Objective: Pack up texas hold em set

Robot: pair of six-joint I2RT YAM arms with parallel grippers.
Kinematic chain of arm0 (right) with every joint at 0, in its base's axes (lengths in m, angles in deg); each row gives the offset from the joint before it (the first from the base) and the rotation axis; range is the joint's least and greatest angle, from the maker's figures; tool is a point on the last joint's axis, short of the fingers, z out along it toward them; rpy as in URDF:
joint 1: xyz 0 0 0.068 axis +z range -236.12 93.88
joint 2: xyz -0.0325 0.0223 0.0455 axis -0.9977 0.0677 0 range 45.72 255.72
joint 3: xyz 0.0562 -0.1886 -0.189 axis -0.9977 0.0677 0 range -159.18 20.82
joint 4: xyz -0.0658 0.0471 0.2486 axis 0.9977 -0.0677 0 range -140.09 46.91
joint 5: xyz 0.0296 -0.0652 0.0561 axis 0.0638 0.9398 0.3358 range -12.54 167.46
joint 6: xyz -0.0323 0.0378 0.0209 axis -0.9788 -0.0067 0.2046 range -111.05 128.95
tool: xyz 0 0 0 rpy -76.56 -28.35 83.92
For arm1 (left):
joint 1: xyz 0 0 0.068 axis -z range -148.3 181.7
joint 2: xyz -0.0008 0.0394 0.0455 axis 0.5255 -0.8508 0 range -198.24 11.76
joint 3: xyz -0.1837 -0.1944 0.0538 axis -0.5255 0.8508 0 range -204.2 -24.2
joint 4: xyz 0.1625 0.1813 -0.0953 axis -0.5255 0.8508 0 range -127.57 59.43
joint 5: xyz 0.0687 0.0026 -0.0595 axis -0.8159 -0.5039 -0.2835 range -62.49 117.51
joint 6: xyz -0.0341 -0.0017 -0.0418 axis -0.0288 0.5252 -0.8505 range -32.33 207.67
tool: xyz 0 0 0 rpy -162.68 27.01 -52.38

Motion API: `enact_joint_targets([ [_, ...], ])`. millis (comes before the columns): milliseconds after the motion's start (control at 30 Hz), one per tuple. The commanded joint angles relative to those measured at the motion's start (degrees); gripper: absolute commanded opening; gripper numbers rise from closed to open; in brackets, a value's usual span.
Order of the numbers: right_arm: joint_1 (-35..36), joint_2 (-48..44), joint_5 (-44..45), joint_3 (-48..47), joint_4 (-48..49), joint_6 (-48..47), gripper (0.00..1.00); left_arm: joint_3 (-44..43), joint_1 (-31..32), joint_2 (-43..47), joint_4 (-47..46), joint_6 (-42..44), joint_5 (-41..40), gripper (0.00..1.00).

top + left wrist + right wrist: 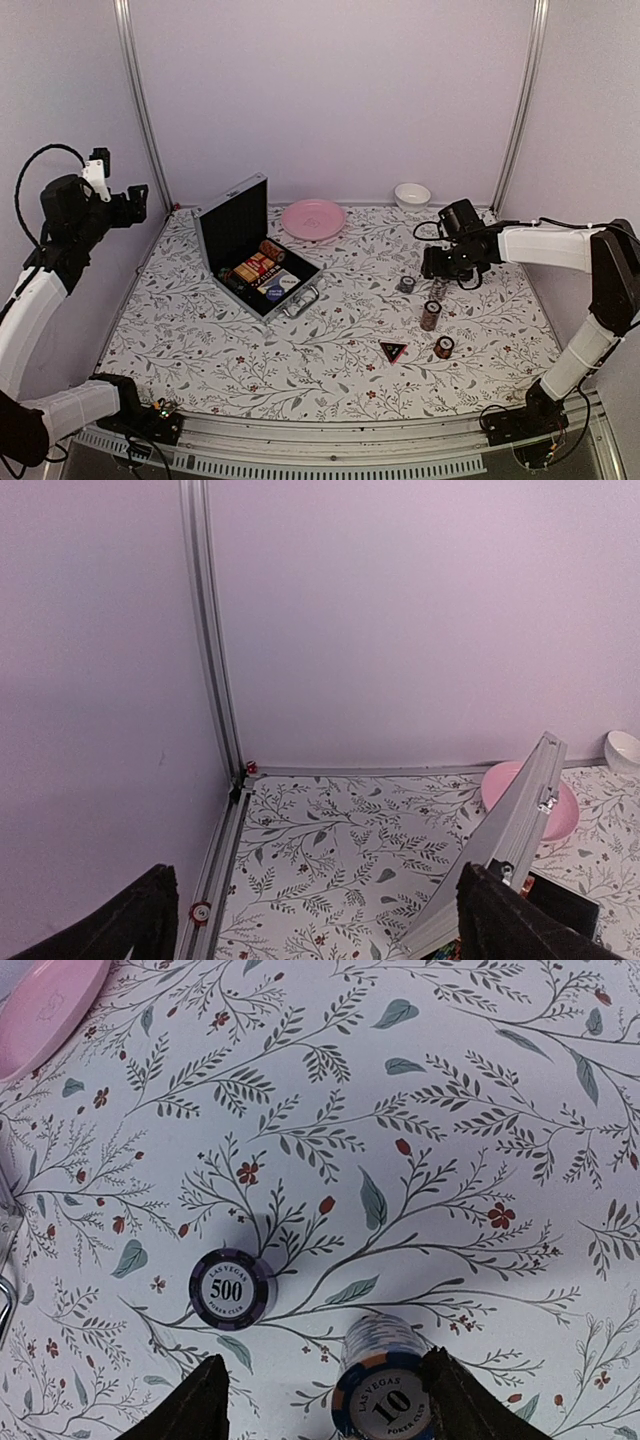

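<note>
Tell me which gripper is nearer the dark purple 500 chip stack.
Right. The right gripper hovers beside the dark purple 500 chip stack; the left gripper is raised far off, beyond the open silver aluminium case.

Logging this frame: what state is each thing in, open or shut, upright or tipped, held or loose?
case: open, lid raised, partly packed.
500 chip stack: upright, loose.
10 chip stack: upright, between open fingers.
red chip stack: upright, loose.
last chip stack: seemingly upright.
triangle: flat, outside the case.
pink plate: empty.
left gripper: open, empty, raised.
right gripper: open, low.
</note>
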Motion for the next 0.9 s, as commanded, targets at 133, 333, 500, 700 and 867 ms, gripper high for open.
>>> enact_joint_targets([
  [133,1.37,0.87,6.69,-1.77,-5.05,2.18,0.67,0.45,0.5,-0.45,-0.86,0.86,0.03,0.97],
  [333,1.47,0.0,9.73,-1.46,-5.91,1.85,0.63,0.47,0.53,-0.47,-0.87,0.88,0.05,0.97],
  [500,1.47,0.84,10.4,0.24,-6.15,3.17,0.57,0.53,0.5,-0.54,-0.9,0.72,0.43,0.97],
  [700,1.47,1.71,10.03,0.61,-4.87,3.98,0.47,0.5,0.53,-0.63,-0.86,0.61,0.77,0.97],
  [867,1.45,2.9,9.14,0.34,-3.55,4.05,0.47,0.57,0.53,-0.54,-0.82,0.61,0.81,0.97],
])
